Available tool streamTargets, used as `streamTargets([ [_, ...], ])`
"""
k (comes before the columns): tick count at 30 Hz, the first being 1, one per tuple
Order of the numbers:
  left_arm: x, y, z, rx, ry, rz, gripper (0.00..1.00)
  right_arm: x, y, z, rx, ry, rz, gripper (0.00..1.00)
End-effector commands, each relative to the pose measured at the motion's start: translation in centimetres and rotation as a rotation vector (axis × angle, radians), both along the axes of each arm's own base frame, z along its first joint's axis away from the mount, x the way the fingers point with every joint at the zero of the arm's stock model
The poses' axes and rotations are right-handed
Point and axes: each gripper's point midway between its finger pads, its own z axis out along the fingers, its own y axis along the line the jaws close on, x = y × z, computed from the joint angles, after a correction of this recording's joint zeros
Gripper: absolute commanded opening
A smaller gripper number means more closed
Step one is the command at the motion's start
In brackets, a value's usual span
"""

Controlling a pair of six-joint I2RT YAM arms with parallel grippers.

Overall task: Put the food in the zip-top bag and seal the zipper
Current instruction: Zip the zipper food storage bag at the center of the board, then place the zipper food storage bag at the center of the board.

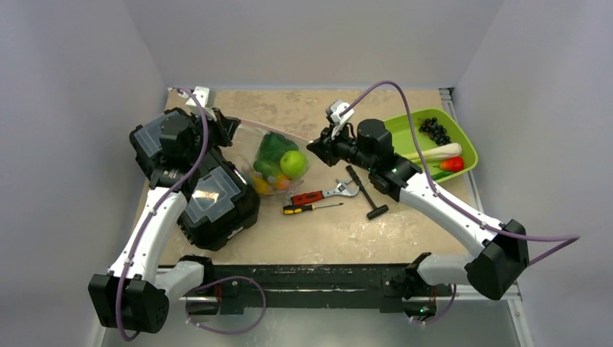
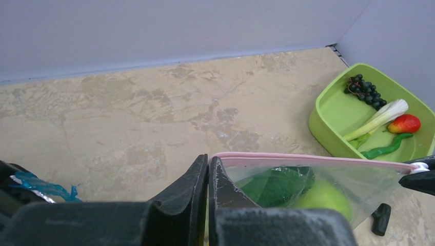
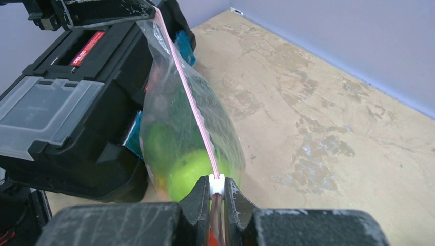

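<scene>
zip-top bag [image 2: 359,182], clear floppy film; left gripper [image 2: 208,163] and right gripper [image 3: 217,188] pinch its thin pink zipper [image 3: 190,97] ends.

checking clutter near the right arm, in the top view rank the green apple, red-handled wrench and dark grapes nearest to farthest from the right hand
1. Round green toy apple, inside the clear plastic zip-top bag, just left of the right hand.
2. Red-handled metal wrench, below the hand in the view.
3. Bunch of dark grapes, in the lime-green plastic tray, far right.
</scene>
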Motion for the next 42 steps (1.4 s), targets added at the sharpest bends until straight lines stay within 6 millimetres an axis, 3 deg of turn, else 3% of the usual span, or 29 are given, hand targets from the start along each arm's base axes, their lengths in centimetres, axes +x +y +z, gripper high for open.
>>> streamTargets([
  [1,1.8,7.4,2.1,0.032,-0.087,0.317,0.0,0.6,-3.8,-0.9,-0.051,0.023,-0.145,0.0],
  [10,1.6,5.9,2.6,0.019,-0.099,0.228,0.0,0.1,-3.7,-1.5,-0.042,0.04,-0.133,0.01],
  [17,1.2,2.7,3.0,0.013,-0.139,0.031,0.0,1.7,-1.3,0.1,-0.008,0.043,-0.084,0.59],
  [23,1.1,1.9,2.9,0.008,-0.137,-0.013,0.0,4.6,-0.4,3.7,0.055,-0.008,-0.153,0.78],
  [28,1.1,1.5,2.9,-0.007,-0.127,-0.035,0.0,6.7,1.1,5.5,0.229,0.127,-0.251,0.83],
  [31,1.3,0.9,2.7,-0.033,-0.106,-0.066,0.0,7.0,3.7,4.1,0.324,0.315,-0.225,0.82],
  [33,1.4,0.4,2.5,-0.052,-0.09,-0.088,0.0,7.2,5.0,2.1,0.318,0.403,-0.201,0.81],
  [39,1.6,-2.8,1.0,-0.101,-0.003,-0.169,0.0,7.5,3.5,-1.4,0.336,0.484,-0.286,0.82],
  [42,1.6,-4.4,0.3,-0.126,0.033,-0.205,0.0,6.9,2.9,-4.9,0.364,0.623,-0.29,0.82],
])
